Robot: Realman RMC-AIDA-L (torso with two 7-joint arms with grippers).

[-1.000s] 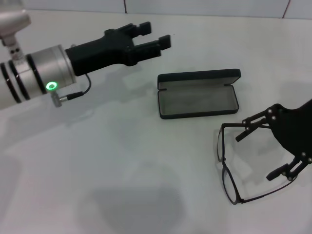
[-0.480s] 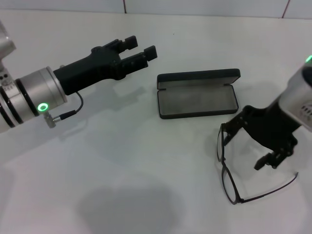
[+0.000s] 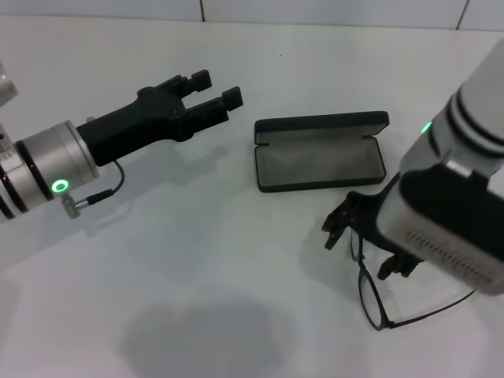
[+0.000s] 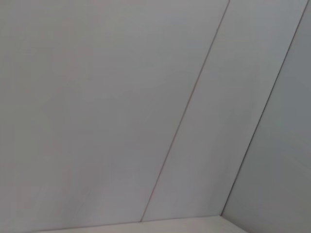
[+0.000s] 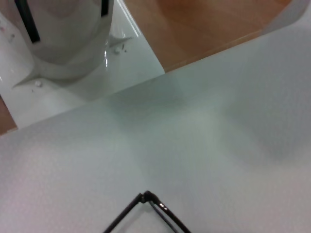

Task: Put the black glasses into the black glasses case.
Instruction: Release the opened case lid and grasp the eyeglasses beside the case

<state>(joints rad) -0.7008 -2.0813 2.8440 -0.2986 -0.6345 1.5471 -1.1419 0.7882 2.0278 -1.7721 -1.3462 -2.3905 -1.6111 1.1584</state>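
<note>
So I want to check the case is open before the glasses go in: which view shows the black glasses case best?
The head view: the black glasses case lies whole on the table, lid open, grey lining showing. The left wrist view shows only bare panels, and the right wrist view shows table and part of the black glasses; neither shows the case.

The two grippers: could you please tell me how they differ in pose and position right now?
1. The left gripper hangs above the table, left of the case; the right gripper is down at the glasses.
2. The left gripper's fingers are spread with nothing between them; the right gripper's fingers are partly hidden by its wrist.
Both are black.
</note>
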